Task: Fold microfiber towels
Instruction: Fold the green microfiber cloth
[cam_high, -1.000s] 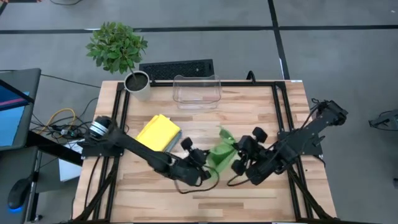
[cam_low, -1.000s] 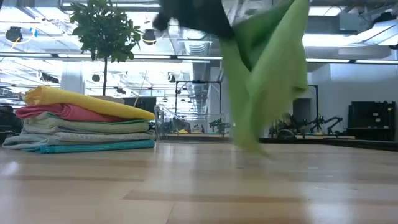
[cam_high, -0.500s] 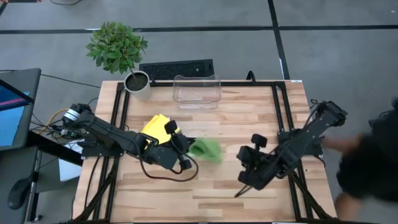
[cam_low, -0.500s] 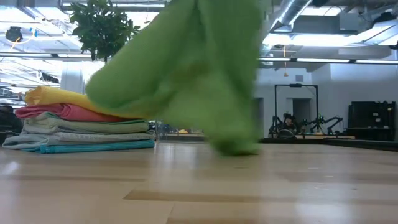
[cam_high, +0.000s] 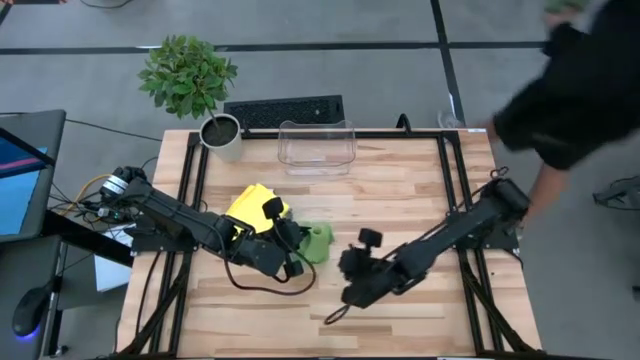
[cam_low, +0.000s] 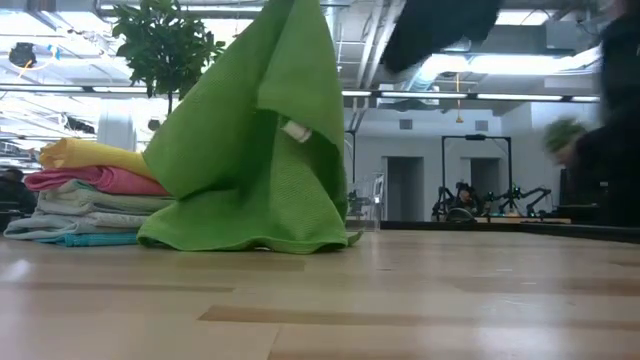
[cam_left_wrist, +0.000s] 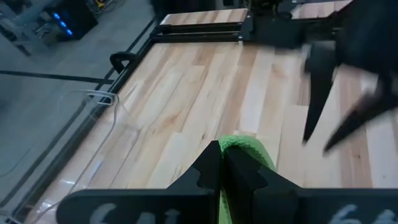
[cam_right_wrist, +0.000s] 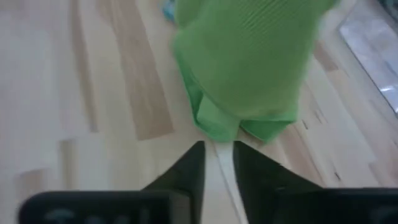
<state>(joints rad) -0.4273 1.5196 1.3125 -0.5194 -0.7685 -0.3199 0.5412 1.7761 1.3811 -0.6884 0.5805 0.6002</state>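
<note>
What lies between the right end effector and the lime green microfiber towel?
In the high view, only bare wooden table separates the right end effector from the lime green microfiber towel. The right wrist view agrees.

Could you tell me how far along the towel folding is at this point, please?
Done: a stack of folded towels sits on the table. In hand: the left hand is shut on the lime green towel, its lower edge on the table beside the stack; the right hand is free, slightly open. Left: folding and stacking it.
</note>
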